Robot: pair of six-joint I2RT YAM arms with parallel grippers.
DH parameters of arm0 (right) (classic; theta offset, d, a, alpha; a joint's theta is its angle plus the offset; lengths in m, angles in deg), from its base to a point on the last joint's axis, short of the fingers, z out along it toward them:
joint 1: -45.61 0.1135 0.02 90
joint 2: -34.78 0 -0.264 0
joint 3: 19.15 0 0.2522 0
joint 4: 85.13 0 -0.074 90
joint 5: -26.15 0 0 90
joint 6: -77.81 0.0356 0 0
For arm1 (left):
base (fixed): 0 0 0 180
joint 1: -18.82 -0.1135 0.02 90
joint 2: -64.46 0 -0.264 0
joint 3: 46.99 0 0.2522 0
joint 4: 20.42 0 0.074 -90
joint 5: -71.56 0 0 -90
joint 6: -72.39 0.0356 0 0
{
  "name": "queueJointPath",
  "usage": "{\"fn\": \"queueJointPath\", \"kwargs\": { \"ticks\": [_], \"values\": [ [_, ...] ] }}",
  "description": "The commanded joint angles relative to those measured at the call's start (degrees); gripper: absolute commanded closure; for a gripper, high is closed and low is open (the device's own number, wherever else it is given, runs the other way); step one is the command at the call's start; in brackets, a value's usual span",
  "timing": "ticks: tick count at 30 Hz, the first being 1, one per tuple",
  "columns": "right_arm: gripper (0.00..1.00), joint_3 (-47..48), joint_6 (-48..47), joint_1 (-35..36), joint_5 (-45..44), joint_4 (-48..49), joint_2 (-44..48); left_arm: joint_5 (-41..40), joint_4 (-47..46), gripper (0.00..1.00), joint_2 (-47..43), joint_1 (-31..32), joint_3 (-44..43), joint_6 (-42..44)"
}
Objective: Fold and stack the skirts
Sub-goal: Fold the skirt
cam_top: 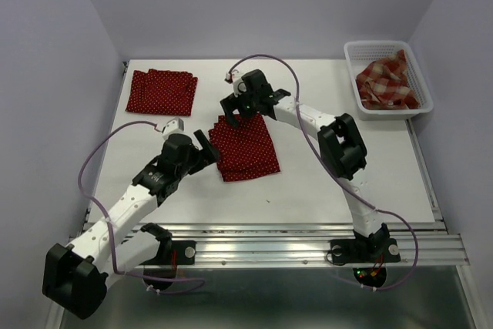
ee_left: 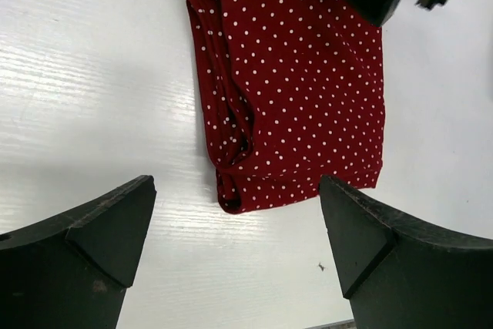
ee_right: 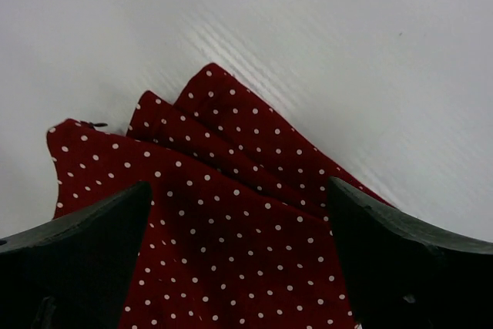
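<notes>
Spanning the whole scene, white worktop [cam_top: 347, 182]. Centre dotted skirt [cam_top: 245, 150] lies flat on it, folded to a rough square, between both end effectors. Second dotted skirt [cam_top: 162, 92] is folded, well left of the right end effector [cam_top: 233, 112]. Plaid skirt [cam_top: 387, 81] is crumpled in the mesh basket [cam_top: 350, 52], well to its right. Left end effector [cam_top: 206, 148], fingers spread wide and empty, hovers at the centre dotted skirt's left edge. Right end effector, also spread and empty, is over its far-left corner.

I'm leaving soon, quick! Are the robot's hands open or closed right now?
Left end effector: open, holding nothing.
Right end effector: open above the dotted skirt, holding nothing.
</notes>
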Motion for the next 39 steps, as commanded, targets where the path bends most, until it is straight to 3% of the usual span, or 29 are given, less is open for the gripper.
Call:
{"fn": "queueJointPath", "kwargs": {
  "ticks": [1, 8, 11, 14, 19, 20, 22, 23, 26, 32, 39],
  "values": [
    [0.0, 2.8, -2.9, 0.2, 2.1, -3.6, -2.3, -2.2, 4.6, 0.01, -3.8, -0.2, 1.1, -1.5],
    [0.0, 1.9, 5.7, -1.0, 1.6, -3.3, -4.2, -1.7, 6.2, 0.01, -5.4, -0.3, 1.6, -2.6],
    [0.0, -4.5, 11.5, -3.2, 1.6, -0.2, -0.8, -0.9, 6.0, 0.01, -5.2, -0.2, 1.6, -2.7],
    [0.0, -15.9, 18.7, -4.8, -0.4, 4.6, 4.3, -0.4, 5.5, 0.01, -5.1, -0.3, 1.4, -3.0],
    [0.0, -41.1, 28.2, -4.8, -4.6, 13.3, 20.3, 2.8, 3.3, 0.01, -4.2, -0.2, 2.1, -2.9],
    [0.0, -44.7, 33.7, -4.8, -6.0, 13.5, 22.9, 3.4, 2.9, 0.01, -4.0, -0.2, 2.4, -2.9],
    [0.0, -52.9, 38.3, -4.8, -4.4, 17.1, 31.7, 5.3, 1.7, 0.01, -3.6, -0.2, 3.3, -2.9],
    [0.0, -61.9, 43.2, -4.8, -3.1, 20.8, 35.0, 6.0, 1.2, 0.01, -3.3, -0.2, 3.6, -2.9],
    [0.0, -71.1, 47.1, -4.2, 1.4, 27.1, 45.7, 9.4, -0.8, 0.01, -3.1, -0.1, 5.7, -2.8],
    [0.0, -74.9, 46.2, -4.2, -3.5, 21.1, 58.4, 15.0, -7.2, 0.01, -1.4, 0.7, 10.6, -3.9],
    [0.0, -72.0, 42.6, -4.2, -14.8, 12.7, 61.3, 18.2, -18.6, 0.01, 3.5, 2.3, 14.0, -3.7]
  ]
}}
